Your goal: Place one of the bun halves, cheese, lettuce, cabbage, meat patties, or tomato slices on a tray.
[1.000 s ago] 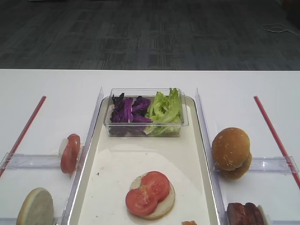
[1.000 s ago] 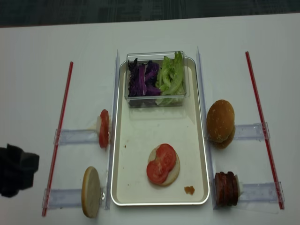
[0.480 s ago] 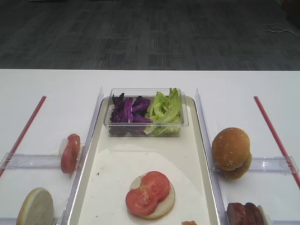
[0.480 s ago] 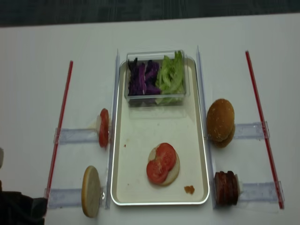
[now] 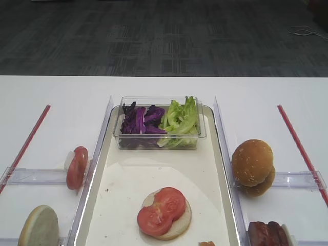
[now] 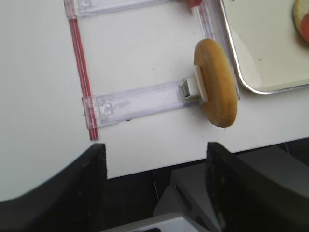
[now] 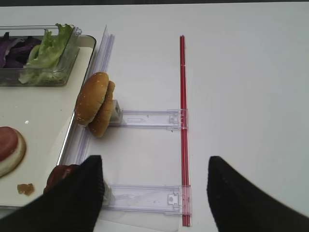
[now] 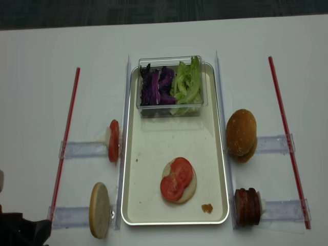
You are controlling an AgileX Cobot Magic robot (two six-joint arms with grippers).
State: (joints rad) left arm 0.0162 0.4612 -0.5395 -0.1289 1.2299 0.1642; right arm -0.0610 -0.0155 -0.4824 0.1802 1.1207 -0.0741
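Note:
On the off-white tray (image 8: 174, 222) lies a flat bun half (image 8: 190, 190) topped with two tomato slices (image 8: 177, 178). Cabbage (image 8: 155, 84) and lettuce (image 8: 187, 82) fill a clear box at the tray's far end. More tomato slices (image 8: 113, 140) and a bun half (image 6: 216, 82) stand on edge left of the tray. Sesame buns (image 8: 241, 133) and meat patties (image 8: 247, 206) stand to its right. My left gripper (image 6: 154, 193) is open and empty over the table's front edge. My right gripper (image 7: 154, 193) is open and empty above a clear holder. Cheese is out of view.
Clear plastic holders (image 8: 82, 149) and red strips (image 8: 65, 138) lie on both sides of the tray. An orange crumb (image 8: 207, 207) sits near the tray's front right corner. The left arm shows as a dark shape (image 8: 20, 233) at the front left corner.
In the realsense view the left arm's dark shape has slid from the left side down to the front left corner. The food and the tray have not moved.

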